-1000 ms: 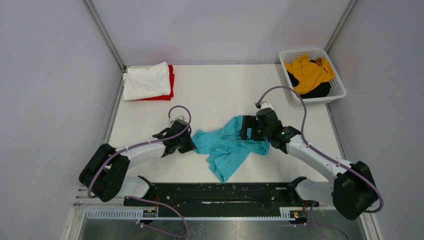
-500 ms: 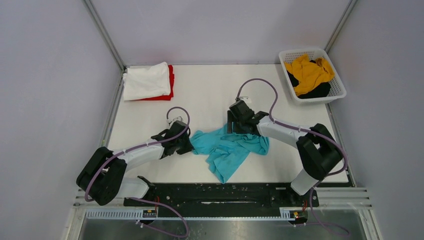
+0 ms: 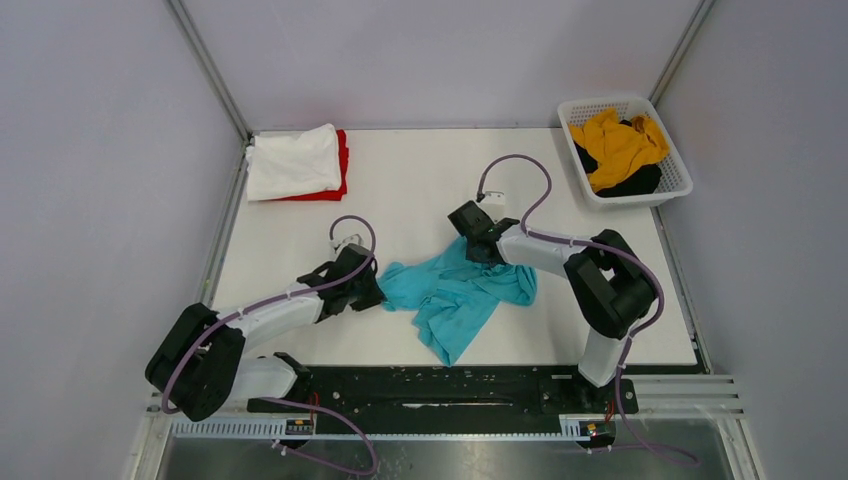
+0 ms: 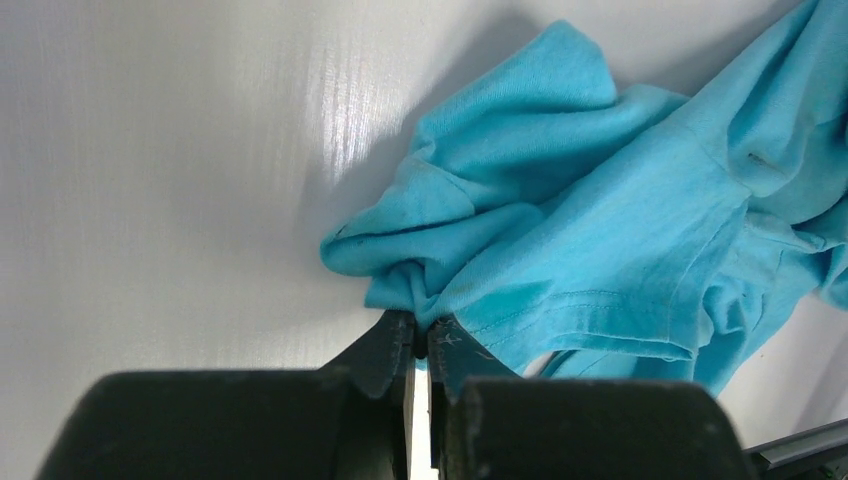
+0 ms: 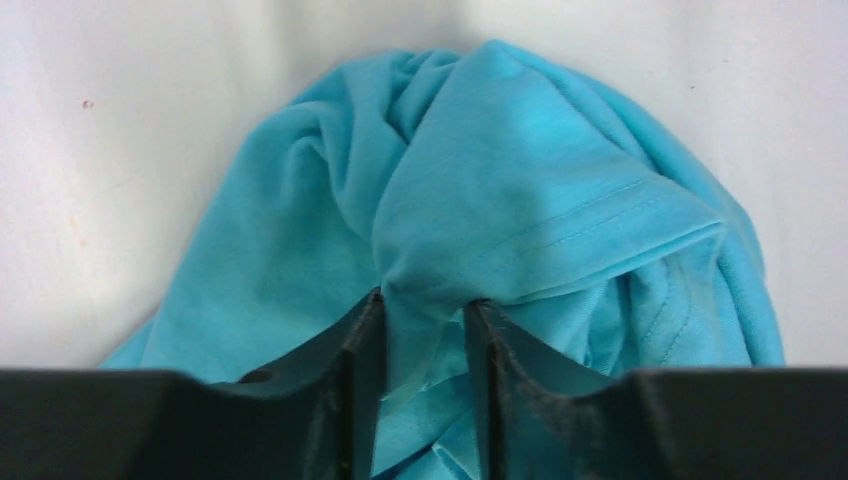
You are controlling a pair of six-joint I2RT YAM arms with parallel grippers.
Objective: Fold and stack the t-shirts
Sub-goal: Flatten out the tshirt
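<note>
Lying crumpled at mid-table (image 3: 420, 180), the turquoise t-shirt (image 3: 455, 295) is pinched at its left edge by the left claw (image 4: 421, 340), jaws clamped tight on a fold. The right claw (image 5: 424, 310) straddles a bunched ridge at its far edge, jaws part-way apart with cloth between them.

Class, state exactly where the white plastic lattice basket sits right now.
In the top view, the white plastic lattice basket sits at the table's far right corner, holding the mustard-yellow shirt and black shirt, beyond the right arm.
</note>
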